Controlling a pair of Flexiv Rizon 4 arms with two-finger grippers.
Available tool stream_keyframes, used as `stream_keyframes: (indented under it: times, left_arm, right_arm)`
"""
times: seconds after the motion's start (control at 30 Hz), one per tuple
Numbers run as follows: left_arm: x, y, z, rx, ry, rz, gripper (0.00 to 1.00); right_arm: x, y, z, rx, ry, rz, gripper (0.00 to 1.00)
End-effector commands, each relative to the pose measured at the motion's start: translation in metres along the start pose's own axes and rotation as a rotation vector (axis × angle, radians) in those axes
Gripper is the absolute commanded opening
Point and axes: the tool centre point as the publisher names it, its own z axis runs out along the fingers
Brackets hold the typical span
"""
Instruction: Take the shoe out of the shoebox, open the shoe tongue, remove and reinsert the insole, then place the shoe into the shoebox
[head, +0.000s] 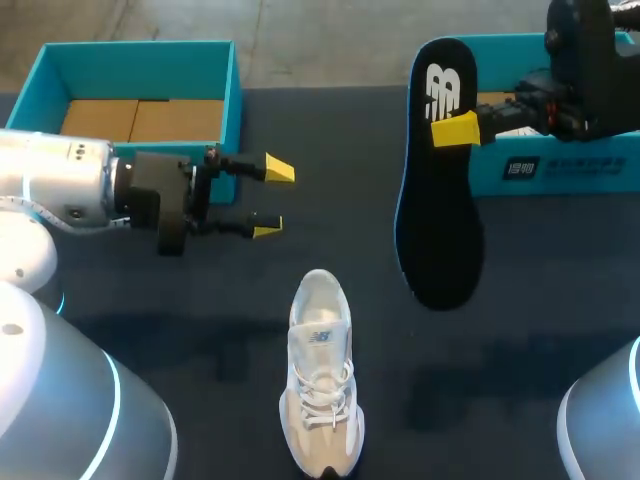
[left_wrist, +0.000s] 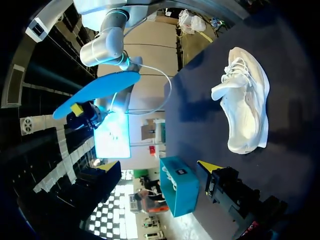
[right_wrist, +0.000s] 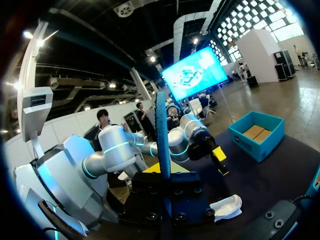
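A white shoe (head: 320, 375) lies on the dark table near the front middle, laces up, toe towards the near side. My right gripper (head: 458, 128) is shut on a black insole (head: 440, 220) with a blue rim, held in the air above the table's right half, heel end up. In the right wrist view the insole (right_wrist: 162, 135) stands edge-on between the fingers, and the shoe (right_wrist: 225, 206) lies below and beside it. My left gripper (head: 270, 198) hangs open and empty to the left of the shoe, beyond it. The left wrist view shows the shoe (left_wrist: 245, 100) lying off to one side.
An open teal shoebox (head: 236, 95) with a brown cardboard floor stands at the back left, just behind my left gripper. A second teal box part (head: 560, 165) sits at the back right under my right arm. The teal box (right_wrist: 257, 132) shows beyond my left arm.
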Motion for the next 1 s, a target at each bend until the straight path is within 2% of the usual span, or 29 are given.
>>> stream_keyframes:
  times: [0.03,0.23,0.4,0.57,1.0]
  left_arm:
    - [-0.002,0.008,-0.007,0.0,-0.065,0.021,1.0]
    - [-0.01,0.024,-0.015,0.005,-0.129,0.043,1.0]
    - [-0.012,0.026,-0.014,0.006,-0.129,0.058,1.0]
    - [-0.012,0.026,-0.014,0.006,-0.129,0.058,1.0]
    - [-0.012,0.026,-0.014,0.006,-0.129,0.058,1.0]
  right_arm:
    - [-0.002,0.001,0.002,0.003,0.001,0.002,0.0]
    - [-0.002,0.001,0.002,0.003,0.001,0.002,0.0]
    - [-0.002,0.001,0.002,0.003,0.001,0.002,0.0]
    - [-0.034,0.011,0.005,0.041,0.062,0.118,0.0]
    - [-0.137,0.02,0.005,-0.007,0.163,0.381,0.0]
